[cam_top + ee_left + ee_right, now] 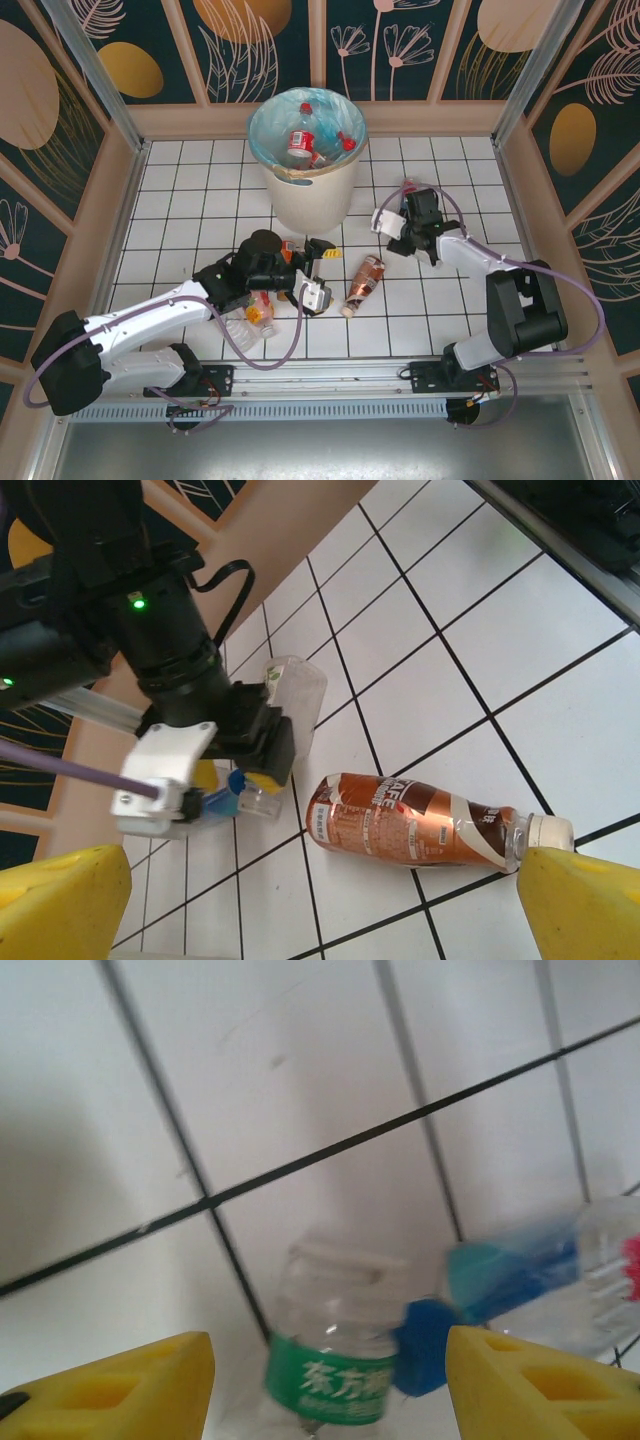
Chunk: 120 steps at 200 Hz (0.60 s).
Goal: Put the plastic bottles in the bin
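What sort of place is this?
Likely a robot test booth, not a home: a white tiled table walled by patterned panels, and two arms bolted to a metal rail.

**Bottles in the bin and on the tiles**

The cream bin (pixel 312 205), lined in pale blue-green, stands upright at 12 o'clock. Red-labelled bottles (pixel 300 142) lie inside it. A brown-labelled bottle (pixel 364 284) with a white cap lies on its side at 5 o'clock from the bin. Clear bottles (pixel 258 314) lie at 7 o'clock. A green-labelled bottle (pixel 325 1360) lies beside a blue-capped bottle (pixel 530 1280).
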Motion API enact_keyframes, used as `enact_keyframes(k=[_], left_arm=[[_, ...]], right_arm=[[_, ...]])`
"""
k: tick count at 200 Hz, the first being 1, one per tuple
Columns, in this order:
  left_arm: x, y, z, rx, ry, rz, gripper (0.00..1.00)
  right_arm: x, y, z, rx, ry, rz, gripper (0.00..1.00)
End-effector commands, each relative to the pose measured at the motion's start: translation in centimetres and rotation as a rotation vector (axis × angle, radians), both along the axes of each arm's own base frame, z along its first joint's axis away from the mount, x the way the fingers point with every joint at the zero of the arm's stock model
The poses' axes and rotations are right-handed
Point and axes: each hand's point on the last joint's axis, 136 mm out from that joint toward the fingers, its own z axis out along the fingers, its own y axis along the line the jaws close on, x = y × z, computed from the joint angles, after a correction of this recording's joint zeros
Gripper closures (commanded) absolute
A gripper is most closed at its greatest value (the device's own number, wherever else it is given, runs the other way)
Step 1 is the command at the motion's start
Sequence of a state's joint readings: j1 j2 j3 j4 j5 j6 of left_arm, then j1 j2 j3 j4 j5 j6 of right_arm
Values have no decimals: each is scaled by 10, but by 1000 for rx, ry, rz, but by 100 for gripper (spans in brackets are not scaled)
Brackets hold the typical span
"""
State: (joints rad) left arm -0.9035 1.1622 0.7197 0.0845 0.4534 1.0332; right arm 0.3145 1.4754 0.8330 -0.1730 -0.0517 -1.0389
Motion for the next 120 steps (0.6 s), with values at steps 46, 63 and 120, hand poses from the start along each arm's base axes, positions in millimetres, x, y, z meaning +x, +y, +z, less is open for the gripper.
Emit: enact_keyframes(k=[46,63,120], left_arm=[[-4,4,-1,6,-40,-12,2],[-5,3,-1,5,-30,-19,2],[-4,1,-1,-2,-19,-14,1]], right_arm=[[10,13,37,336,161,-343,36],[11,11,32,354,215,-382,38],[26,-4,12,376,342,-515,39]])
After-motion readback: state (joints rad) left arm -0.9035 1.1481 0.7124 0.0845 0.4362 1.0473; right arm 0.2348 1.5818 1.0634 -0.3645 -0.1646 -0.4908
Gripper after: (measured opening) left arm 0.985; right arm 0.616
